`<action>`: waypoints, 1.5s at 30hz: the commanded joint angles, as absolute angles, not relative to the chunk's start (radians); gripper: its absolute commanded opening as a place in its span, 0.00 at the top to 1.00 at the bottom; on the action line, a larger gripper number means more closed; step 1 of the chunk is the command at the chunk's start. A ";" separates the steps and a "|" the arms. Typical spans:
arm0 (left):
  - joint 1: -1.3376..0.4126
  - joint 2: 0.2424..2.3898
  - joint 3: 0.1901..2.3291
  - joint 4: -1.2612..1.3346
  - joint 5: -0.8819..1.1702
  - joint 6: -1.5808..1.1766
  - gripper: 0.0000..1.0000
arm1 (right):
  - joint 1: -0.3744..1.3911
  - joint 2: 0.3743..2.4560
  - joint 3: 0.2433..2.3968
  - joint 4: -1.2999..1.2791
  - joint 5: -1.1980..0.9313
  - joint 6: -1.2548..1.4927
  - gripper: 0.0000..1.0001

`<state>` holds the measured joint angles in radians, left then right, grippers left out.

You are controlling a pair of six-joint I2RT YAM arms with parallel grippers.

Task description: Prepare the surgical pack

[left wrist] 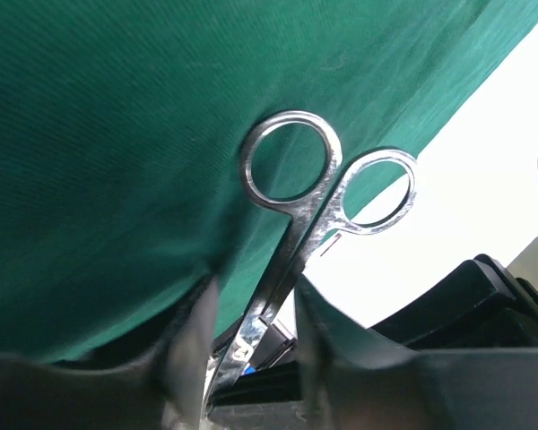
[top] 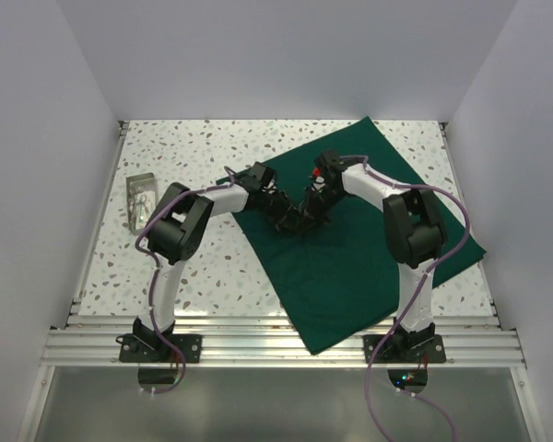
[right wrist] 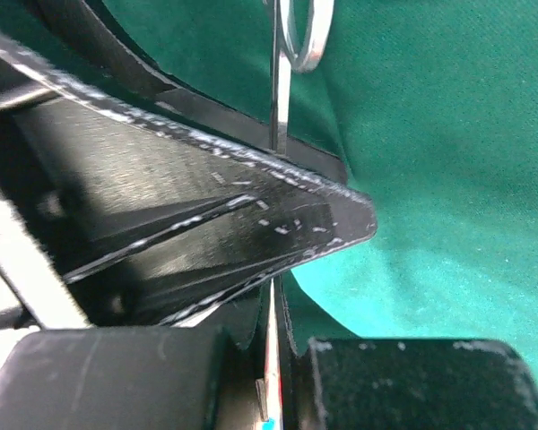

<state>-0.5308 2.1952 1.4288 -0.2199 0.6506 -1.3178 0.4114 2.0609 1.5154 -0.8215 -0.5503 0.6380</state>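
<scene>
Lying on a speckled, white-walled table [top: 203, 267], green drape [top: 369, 276] underlies scissors [left wrist: 291, 224] right gripper [right wrist: 273, 349] pinches, left gripper [left wrist: 255, 313] spread

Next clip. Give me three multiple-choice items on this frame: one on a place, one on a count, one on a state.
1. Where is the steel tray?
A. on the bare table, left of the green drape
B. in the middle of the cloth
C. held in a gripper

2. How many finger rings does the silver instrument show?
A. one
B. two
C. four

3. How does the right gripper stand?
A. wide open
B. shut on a fold of cloth
C. shut on the instrument

Key: A, the top view shows the tray clear of the cloth. B, two rings show side by side in the left wrist view. C, its fingers pinch the thin steel strip.
</scene>
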 commanded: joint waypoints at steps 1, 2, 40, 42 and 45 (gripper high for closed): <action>-0.542 2.189 1.428 -0.166 0.655 -1.318 0.61 | 0.414 2.029 1.559 -0.810 -0.597 0.652 1.00; -0.541 2.186 1.422 -0.161 0.660 -1.321 0.69 | 0.414 2.029 1.557 -0.808 -0.597 0.653 1.00; 0.037 2.011 1.715 -0.917 -0.294 -0.164 1.00 | 0.336 1.853 1.482 -0.936 -0.528 0.410 0.56; 0.061 2.031 1.730 -0.917 -0.348 -0.147 1.00 | 0.337 1.852 1.476 -0.934 -0.529 0.410 0.56; 0.080 2.049 1.738 -0.910 -0.409 -0.118 1.00 | 0.336 1.855 1.486 -0.949 -0.520 0.394 0.55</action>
